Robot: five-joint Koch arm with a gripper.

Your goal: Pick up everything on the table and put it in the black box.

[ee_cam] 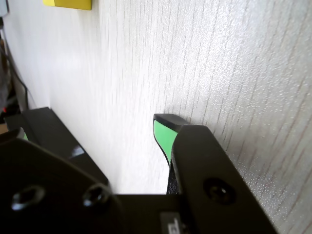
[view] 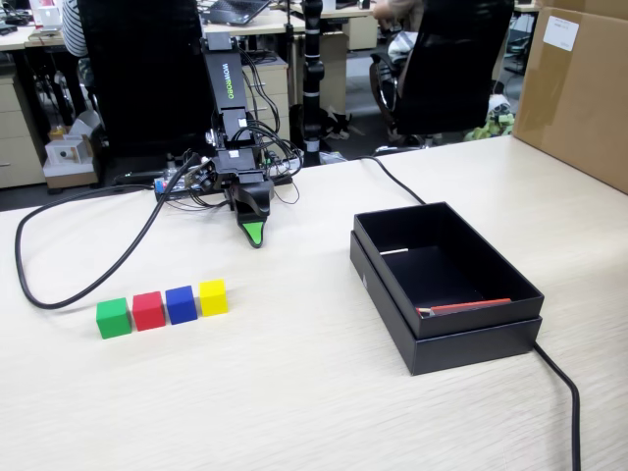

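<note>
Green, red, blue and yellow: the green cube (view: 113, 318), red cube (view: 148, 310), blue cube (view: 181, 304) and yellow cube (view: 213, 296) sit touching in a row near the table's (view: 294, 392) left edge. Toward its right edge stands the black box (view: 446, 334), a thin red item inside. The gripper (view: 254, 235) points down near the far edge, tip at the tabletop; whether its jaws are parted cannot be told.

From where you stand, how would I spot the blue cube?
Find the pale table, then the row of four cubes at its left side in the fixed view, across from the black box. The blue cube is third from the left, between red and yellow.
</note>
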